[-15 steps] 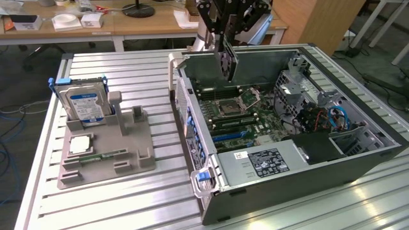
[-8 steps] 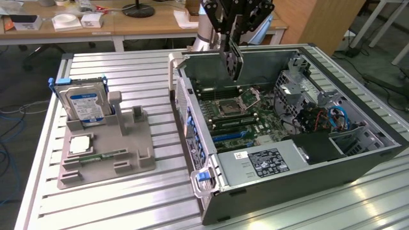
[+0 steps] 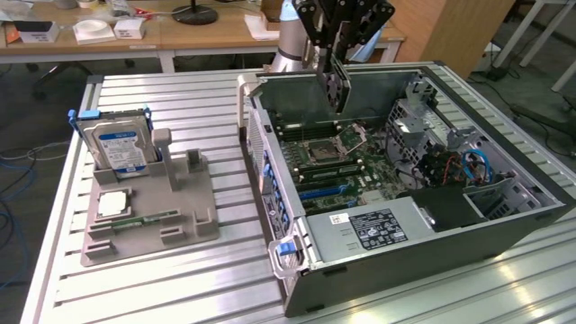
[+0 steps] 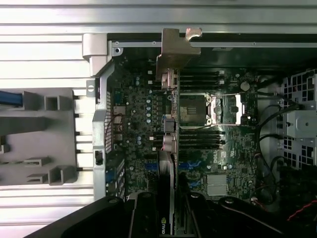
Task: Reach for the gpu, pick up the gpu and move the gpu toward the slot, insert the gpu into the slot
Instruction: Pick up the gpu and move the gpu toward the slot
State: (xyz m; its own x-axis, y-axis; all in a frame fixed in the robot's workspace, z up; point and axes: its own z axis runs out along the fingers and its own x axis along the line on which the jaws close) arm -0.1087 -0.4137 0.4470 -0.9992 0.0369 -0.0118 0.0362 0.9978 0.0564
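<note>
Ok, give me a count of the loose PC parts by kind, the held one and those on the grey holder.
gpu, held by the gripper: 1
hard drive, on the grey holder: 1
square silver chip: 1
memory stick: 1
Total: 4

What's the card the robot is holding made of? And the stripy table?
The gpu: dark, matte circuit board, probably a fibreglass-like sheet, with a pale, dull metal bracket at its end. The table: silvery ribbed slats with soft glints, likely aluminium.
</note>
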